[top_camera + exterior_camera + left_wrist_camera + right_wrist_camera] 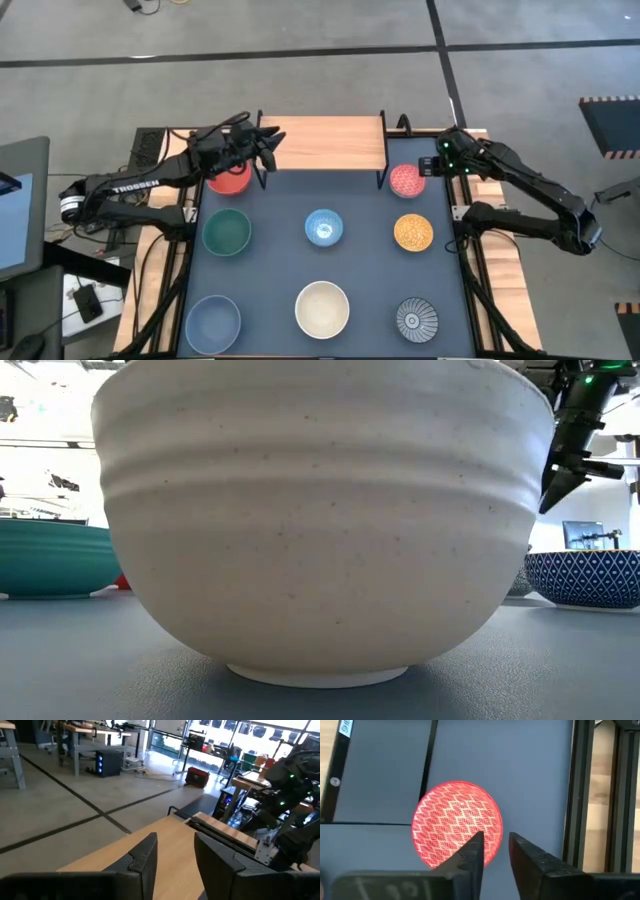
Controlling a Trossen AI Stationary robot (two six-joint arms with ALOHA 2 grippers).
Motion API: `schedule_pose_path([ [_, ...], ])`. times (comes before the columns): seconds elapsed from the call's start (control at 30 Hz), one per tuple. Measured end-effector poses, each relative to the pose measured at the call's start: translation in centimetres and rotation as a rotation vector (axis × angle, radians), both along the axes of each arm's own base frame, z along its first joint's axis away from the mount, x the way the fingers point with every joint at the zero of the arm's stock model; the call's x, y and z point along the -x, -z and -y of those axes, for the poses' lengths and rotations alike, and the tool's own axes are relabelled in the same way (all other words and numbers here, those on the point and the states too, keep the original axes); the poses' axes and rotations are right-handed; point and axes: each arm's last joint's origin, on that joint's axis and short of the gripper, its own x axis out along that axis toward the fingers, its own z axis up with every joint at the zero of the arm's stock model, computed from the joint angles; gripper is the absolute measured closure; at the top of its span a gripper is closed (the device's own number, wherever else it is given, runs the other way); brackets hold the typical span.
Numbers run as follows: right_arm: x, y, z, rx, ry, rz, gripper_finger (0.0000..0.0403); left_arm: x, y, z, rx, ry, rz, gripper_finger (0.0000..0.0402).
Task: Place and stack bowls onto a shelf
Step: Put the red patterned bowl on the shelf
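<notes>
The shelf (325,142) stands at the table's far edge, its plank bare. The eight bowls rest on their bases on the dark table top: red (231,180), pink-red speckled (405,180), green (228,232), light blue patterned (323,228), yellow (413,232), grey-blue (213,322), cream white (322,308) and ribbed (417,320). My left gripper (268,142) is open and empty above the shelf's left end (150,832); its arm partly covers the red bowl. My right gripper (495,852) is open a little, pointing down over the pink-red bowl's (456,822) right rim, touching nothing.
The shelf's black legs (381,178) stand beside the red and pink-red bowls. The cream white bowl (320,520) fills the low view, with the green bowl (50,560) to its left and a dark blue diamond-patterned bowl (590,575) to its right. The table's right rail (577,795) lies near my right gripper.
</notes>
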Motion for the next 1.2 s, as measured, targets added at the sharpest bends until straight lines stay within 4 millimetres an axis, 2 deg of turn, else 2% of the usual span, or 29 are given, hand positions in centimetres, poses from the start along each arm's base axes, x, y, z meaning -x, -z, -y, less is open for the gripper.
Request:
schedule_pose_path([
  [0.17, 0.3, 2.4, -0.3, -0.074, 0.066, -0.028, 0.0248, 0.1, -0.6, 0.3, -0.005, 0.011, 0.018, 0.0287],
  [0.4, 0.9, 5.1, -0.8, -0.142, 0.166, -0.087, 0.0244, -0.1, -0.7, 0.8, -0.006, 0.031, 0.022, 0.0288],
  [0.67, 1.1, 6.2, -0.7, -0.107, 0.192, -0.122, 0.0243, -0.2, -0.7, 1.1, -0.007, 0.047, 0.023, 0.0288],
  [0.97, -0.2, 7.7, 0.1, -0.015, 0.190, 0.051, 0.0243, -0.2, -0.7, 1.1, -0.053, 0.047, -0.012, 0.0288],
  [1.2, -0.2, 9.6, 0.5, -0.024, 0.212, 0.035, 0.0257, -0.2, -0.7, 1.1, -0.090, 0.044, -0.040, 0.0288],
])
